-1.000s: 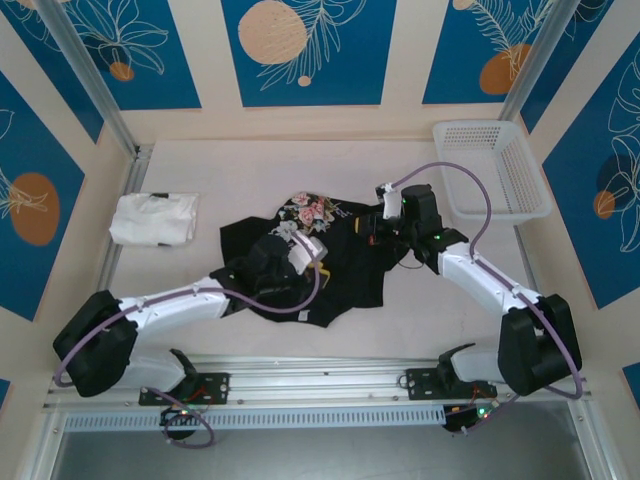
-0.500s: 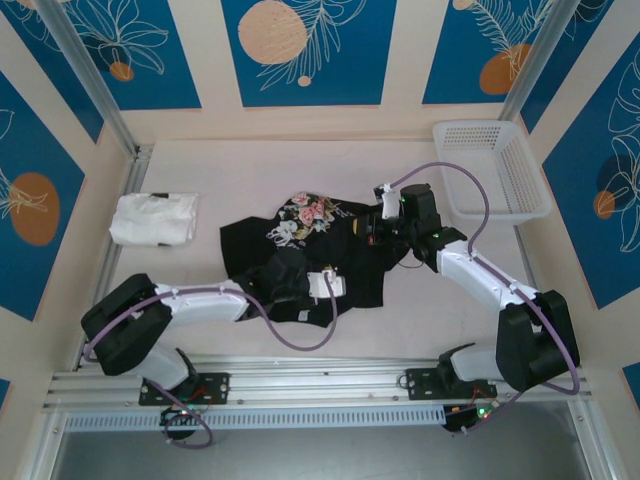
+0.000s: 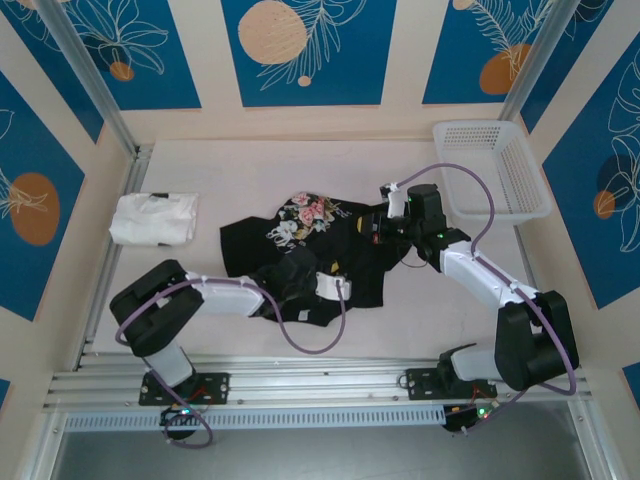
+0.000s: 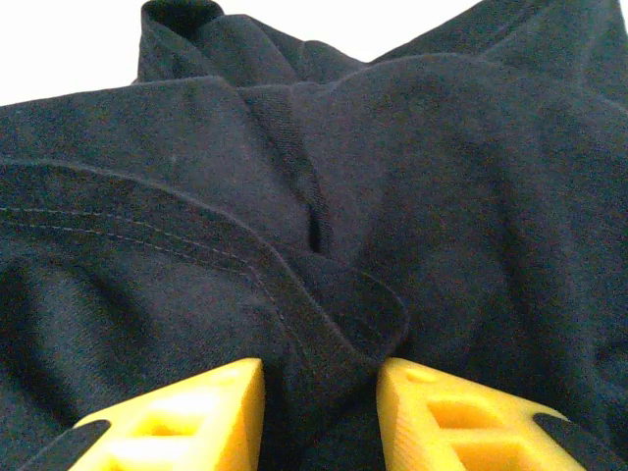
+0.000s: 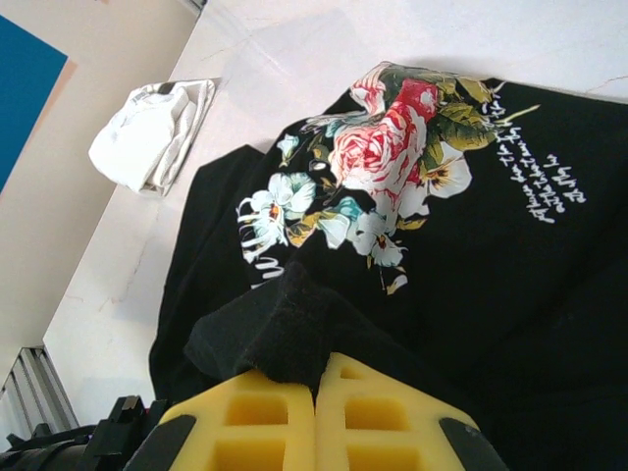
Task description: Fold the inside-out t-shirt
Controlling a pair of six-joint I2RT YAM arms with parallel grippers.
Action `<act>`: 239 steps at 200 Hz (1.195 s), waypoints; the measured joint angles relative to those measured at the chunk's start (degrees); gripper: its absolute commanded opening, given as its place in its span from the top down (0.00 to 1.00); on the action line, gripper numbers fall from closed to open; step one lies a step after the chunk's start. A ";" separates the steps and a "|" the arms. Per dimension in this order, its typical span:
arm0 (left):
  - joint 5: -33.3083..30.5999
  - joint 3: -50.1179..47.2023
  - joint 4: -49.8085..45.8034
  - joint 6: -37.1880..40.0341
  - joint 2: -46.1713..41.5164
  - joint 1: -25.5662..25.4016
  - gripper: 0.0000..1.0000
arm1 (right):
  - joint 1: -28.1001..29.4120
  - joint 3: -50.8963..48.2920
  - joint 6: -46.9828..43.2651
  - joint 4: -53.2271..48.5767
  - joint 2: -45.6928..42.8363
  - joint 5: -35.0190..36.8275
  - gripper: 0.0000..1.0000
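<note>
**One black t-shirt, rumpled mid-bench, with only the right hand gripping it**

The black t-shirt (image 3: 345, 245) lies bunched in the middle of the bench (image 3: 250, 165), its long axis running left to right. Its pink, white and yellow floral print faces up at the far edge. Beside the flowers runs slanted white cursive lettering, too small to read. The left hand (image 4: 321, 378) sits at the shirt's near edge, its yellow fingers slightly apart and a stitched hem fold lying ungripped between their tips. The right hand (image 5: 316, 378) is at the shirt's right side, clenched on a small peak of black cloth pulled up from the surface. Also on the bench are one folded white garment (image 3: 153, 218), well apart at the left, and one white mesh basket (image 3: 495, 170) at the far right corner.
</note>
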 measured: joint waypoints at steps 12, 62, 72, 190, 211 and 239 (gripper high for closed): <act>-0.17 0.42 0.61 0.28 0.83 0.00 0.64 | -0.11 -0.11 0.13 0.20 0.00 -0.13 1.00; -0.63 1.38 1.46 1.53 2.89 0.00 0.62 | -0.37 -0.44 0.55 0.66 0.00 -0.70 1.00; -0.63 1.62 1.55 1.68 3.26 0.00 0.62 | -0.42 -0.55 0.55 0.63 0.00 -0.70 1.00; -0.52 1.57 3.21 0.57 4.07 0.07 1.00 | -0.48 -0.74 0.96 0.74 0.00 -1.09 1.00; -0.37 -0.17 4.07 -2.78 0.26 0.44 1.00 | -0.79 -0.74 0.98 0.55 -0.04 -1.07 1.00; -0.04 -3.65 5.53 -10.95 -9.16 1.51 1.00 | -1.38 0.20 1.01 -1.62 -0.90 -0.46 1.00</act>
